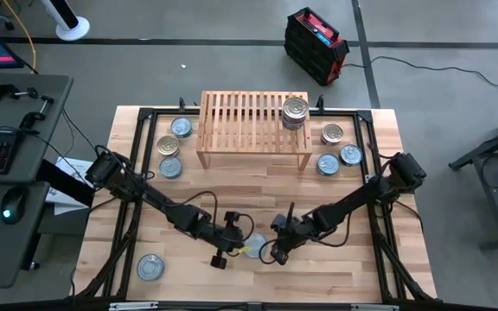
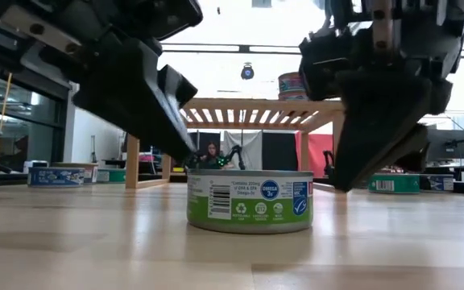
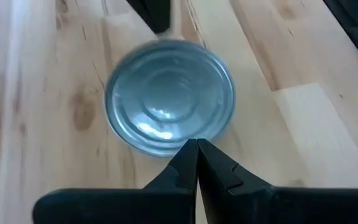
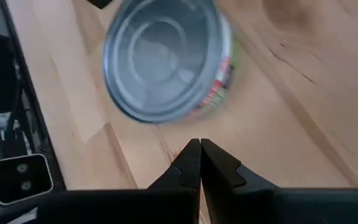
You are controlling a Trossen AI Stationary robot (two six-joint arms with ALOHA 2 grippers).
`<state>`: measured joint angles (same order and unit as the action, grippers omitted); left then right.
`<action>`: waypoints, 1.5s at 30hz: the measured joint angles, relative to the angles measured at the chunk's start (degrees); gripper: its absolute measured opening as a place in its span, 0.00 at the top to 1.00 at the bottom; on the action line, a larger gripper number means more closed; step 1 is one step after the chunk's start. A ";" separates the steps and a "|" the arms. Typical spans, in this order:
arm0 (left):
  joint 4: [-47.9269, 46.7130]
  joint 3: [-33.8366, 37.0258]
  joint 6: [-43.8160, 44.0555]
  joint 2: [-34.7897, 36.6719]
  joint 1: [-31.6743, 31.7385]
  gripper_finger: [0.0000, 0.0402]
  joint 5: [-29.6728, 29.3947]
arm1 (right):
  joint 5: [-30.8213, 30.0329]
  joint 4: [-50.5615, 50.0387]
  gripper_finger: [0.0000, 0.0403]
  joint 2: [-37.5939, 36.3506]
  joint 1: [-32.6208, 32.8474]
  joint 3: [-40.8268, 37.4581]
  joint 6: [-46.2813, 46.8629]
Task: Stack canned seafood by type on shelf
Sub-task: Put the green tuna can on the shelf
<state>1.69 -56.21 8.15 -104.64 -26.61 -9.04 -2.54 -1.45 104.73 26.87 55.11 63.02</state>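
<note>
My two claws sit low over the near middle of the pale plank table [image 1: 335, 268], one on each side of a small flat round tin with a silvery-blue lid and a green paper label [image 2: 250, 200], and neither has it. My left claw [image 3: 197, 151] is clenched, its two dark fingers pressed tip to tip with nothing between them, the points just at the tin's rim; my right claw [image 4: 200, 152] is clenched the same way, empty, its points just short of the tin on the opposite side. From table height the tin stands flat and upright between the two dark claws, apart from both as far as I can tell. I judge that I am bracketing it like this either to nudge it into a better spot or to line up before opening for a grip, since closed fingers cannot take it. The low light-wood slatted shelf [image 1: 247, 121] stands well apart at the far edge, and it carries only a short stack of tins with a gold-toned lid on top [image 1: 295, 112] near its right end. The other tins wait on the table for sorting: a few silvery-blue and gold ones [image 1: 172, 145] beside the shelf's left leg, several more [image 1: 335, 151] off its right end, and a lone silvery-blue tin [image 1: 150, 266] at the near left corner.
</note>
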 joint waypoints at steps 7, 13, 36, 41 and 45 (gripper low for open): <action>1.16 0.00 -0.91 0.00 0.02 1.00 -0.05 | -1.32 4.58 1.00 3.78 0.00 -0.02 2.59; 2.50 -0.13 -0.90 -2.55 0.37 1.00 0.52 | -1.68 6.38 1.00 3.78 0.04 -0.02 2.54; 1.35 0.04 0.21 -3.56 0.28 1.00 0.18 | -6.83 11.59 1.00 -1.25 -0.43 0.04 1.01; 1.09 0.07 2.31 -3.56 0.24 1.00 0.39 | -6.10 11.85 1.00 -1.81 -0.39 0.02 -0.56; -4.36 0.04 5.78 -2.43 0.10 1.00 0.49 | -3.93 9.45 1.00 -5.21 -0.39 0.02 -1.64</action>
<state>-2.67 -56.16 13.93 -107.07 -26.52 -8.54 -6.47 8.00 99.52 26.48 55.13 61.38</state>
